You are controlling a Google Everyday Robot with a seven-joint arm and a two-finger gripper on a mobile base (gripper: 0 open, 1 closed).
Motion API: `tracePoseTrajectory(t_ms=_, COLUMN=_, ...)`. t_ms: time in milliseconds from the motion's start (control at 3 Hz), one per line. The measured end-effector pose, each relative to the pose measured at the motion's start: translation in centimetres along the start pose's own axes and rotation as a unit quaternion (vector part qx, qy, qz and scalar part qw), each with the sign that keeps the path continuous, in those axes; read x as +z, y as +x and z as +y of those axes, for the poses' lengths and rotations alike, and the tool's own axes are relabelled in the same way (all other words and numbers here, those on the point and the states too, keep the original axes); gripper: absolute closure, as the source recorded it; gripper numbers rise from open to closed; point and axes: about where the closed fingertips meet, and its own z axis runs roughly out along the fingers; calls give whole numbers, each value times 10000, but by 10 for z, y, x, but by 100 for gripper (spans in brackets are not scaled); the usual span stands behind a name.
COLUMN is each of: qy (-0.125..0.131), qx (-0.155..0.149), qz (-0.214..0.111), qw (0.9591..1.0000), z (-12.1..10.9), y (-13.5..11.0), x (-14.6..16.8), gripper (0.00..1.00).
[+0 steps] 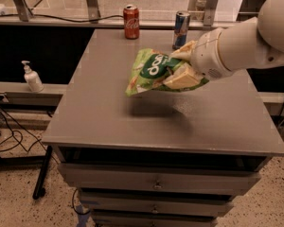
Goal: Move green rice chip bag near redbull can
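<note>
The green rice chip bag (150, 73) is a crinkled light-green bag with a dark green label. It hangs in the air above the middle of the grey table (109, 117), casting a shadow below. My gripper (179, 67) comes in from the right and is shut on the bag's right end, its cream fingers (182, 77) pinching it. The redbull can (181, 30), slim, blue and silver, stands upright at the table's back edge, just behind and right of the bag.
A red cola can (131, 21) stands at the back edge, left of the redbull can. A soap dispenser (32, 77) sits on a ledge left of the table. Drawers (156, 183) lie below the tabletop. Cables trail on the floor at left.
</note>
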Motion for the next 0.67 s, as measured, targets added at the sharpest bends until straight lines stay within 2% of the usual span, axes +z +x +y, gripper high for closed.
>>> tracePoseTrajectory(t_ms=333, qy=295, qx=160, qz=529, qw=9980, z=-34, y=51, x=-4, gripper=100)
tracePoseTrajectory(t_ms=667, qy=546, qx=324, qz=1060, qw=9923, z=-67, y=102, x=-13, gripper=100)
